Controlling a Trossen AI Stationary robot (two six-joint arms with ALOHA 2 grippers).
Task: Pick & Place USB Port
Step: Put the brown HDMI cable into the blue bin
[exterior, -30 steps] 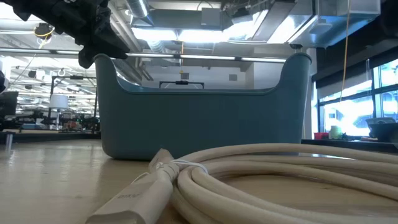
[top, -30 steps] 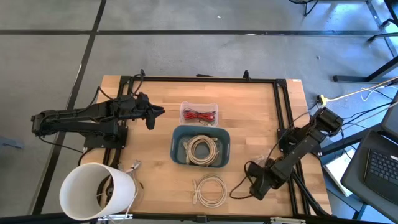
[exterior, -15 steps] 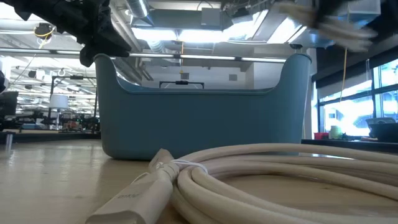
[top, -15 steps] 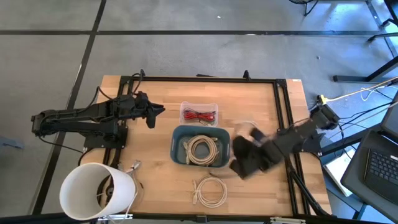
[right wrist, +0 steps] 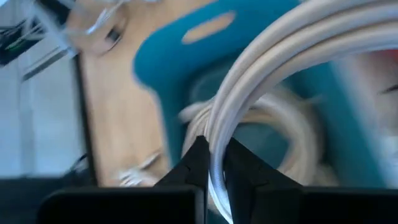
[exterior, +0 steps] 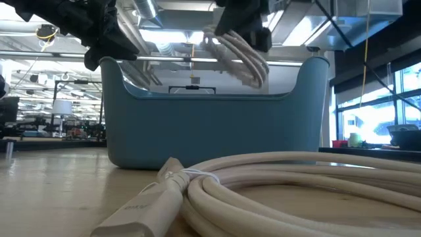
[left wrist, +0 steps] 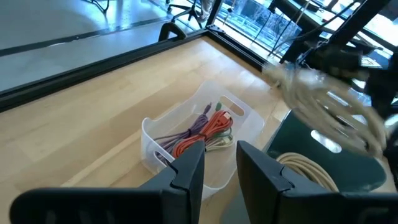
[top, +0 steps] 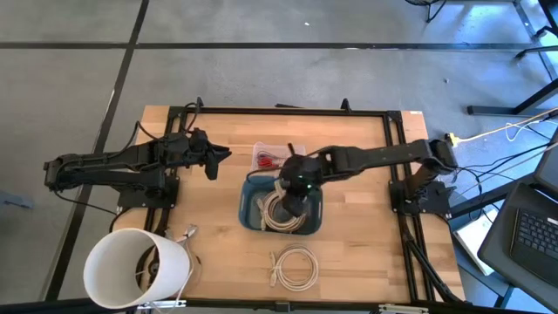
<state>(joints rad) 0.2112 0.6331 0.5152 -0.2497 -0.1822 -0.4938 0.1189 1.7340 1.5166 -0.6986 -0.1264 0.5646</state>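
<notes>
Now my right gripper point(top: 298, 185) hangs over the blue bin point(top: 251, 218), fingers clamped on a coiled white USB cable point(exterior: 235, 52): the placing step. Next I should lower and let go inside. My left gripper point(top: 212, 160), fingers slightly apart and empty, waits beside the clear tray point(top: 279, 149).

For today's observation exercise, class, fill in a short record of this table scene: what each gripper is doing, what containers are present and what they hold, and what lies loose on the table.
right gripper: shut on a coiled cream USB cable, held above the blue plastic bin
left gripper: waiting over the table's left side, holding nothing
blue plastic bin: already holds a second coiled cream cable
clear plastic tray: red and purple cables
loose on wooden table: another coiled cream cable
also present: white bucket
</notes>
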